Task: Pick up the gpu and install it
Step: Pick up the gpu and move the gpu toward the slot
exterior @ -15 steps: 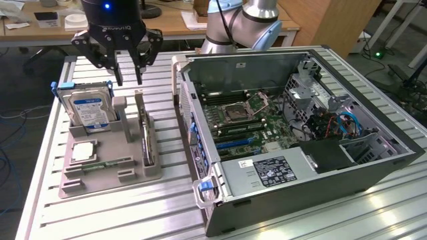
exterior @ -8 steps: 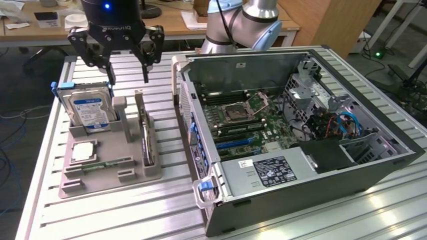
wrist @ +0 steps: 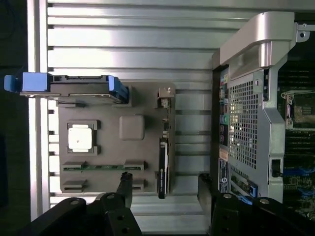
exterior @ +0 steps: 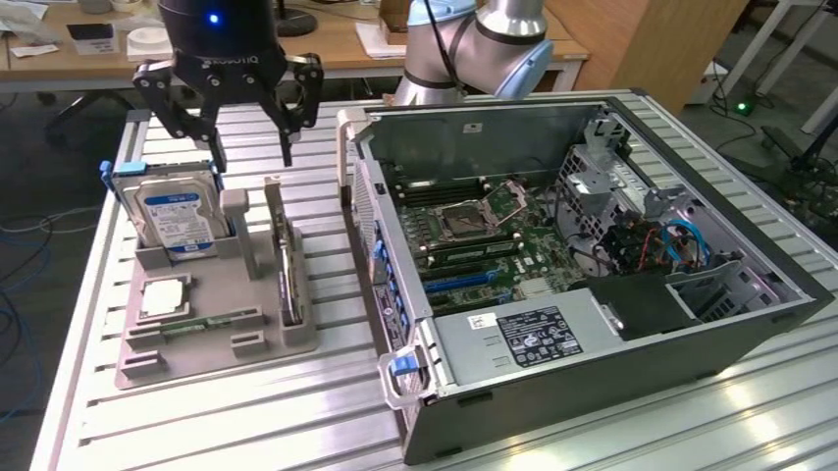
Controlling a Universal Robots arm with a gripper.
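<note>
The gpu [exterior: 286, 267] stands on edge in a slot of the grey holder [exterior: 269, 345] on the slatted table, at the exterior view's left of the open computer case [exterior: 524, 324]. In the wrist view the gpu [wrist: 163, 164] is a thin dark strip seen edge-on, with its metal bracket end toward the blue-railed drive. My gripper [exterior: 251, 157] hangs above the gpu, open, with nothing between its fingers. In the wrist view the gripper [wrist: 165, 189] straddles the line of the card, one finger on each side, well above it.
A hard drive [exterior: 177, 218] with blue rails stands in the holder beside the gpu, also in the wrist view [wrist: 69, 86]. A processor chip [exterior: 164, 294] and a green memory stick [exterior: 210, 322] lie in the holder. The case's motherboard [exterior: 485, 235] is exposed.
</note>
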